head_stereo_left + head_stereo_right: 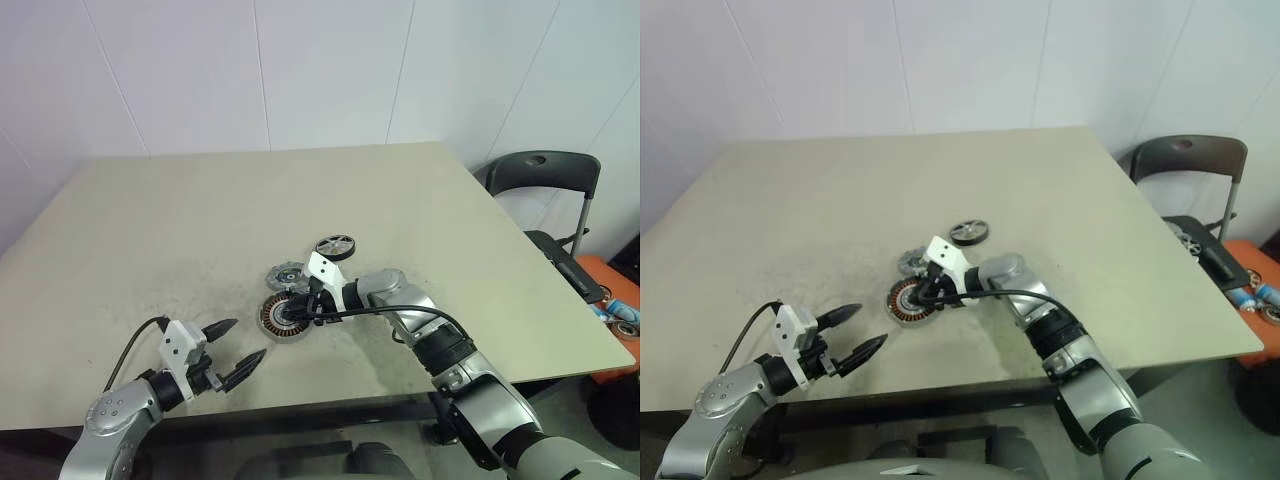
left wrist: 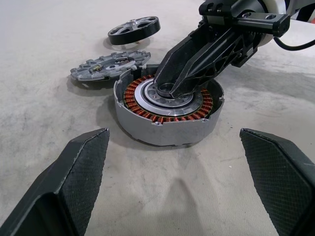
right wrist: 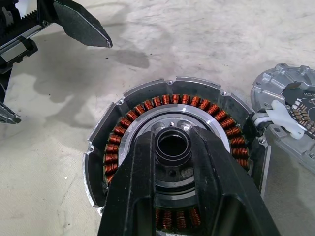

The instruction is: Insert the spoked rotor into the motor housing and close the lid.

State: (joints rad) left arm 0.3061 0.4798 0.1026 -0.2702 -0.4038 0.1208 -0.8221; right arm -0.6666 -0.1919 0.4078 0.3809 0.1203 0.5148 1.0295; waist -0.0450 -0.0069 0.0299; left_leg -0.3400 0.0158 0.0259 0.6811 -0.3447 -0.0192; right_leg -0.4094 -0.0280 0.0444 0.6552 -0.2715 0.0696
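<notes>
Left gripper (image 1: 232, 353) waits nearest, fingers spread wide and empty.

Beyond it, the right gripper (image 3: 173, 143) pinches a small dark ring over the motor housing (image 1: 284, 317) hub, probably seating it; lid (image 1: 286, 275) and spoked rotor (image 1: 334, 246) lie farther back, untouched.

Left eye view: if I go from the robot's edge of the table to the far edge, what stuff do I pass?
Left gripper → motor housing → lid → spoked rotor.
</notes>
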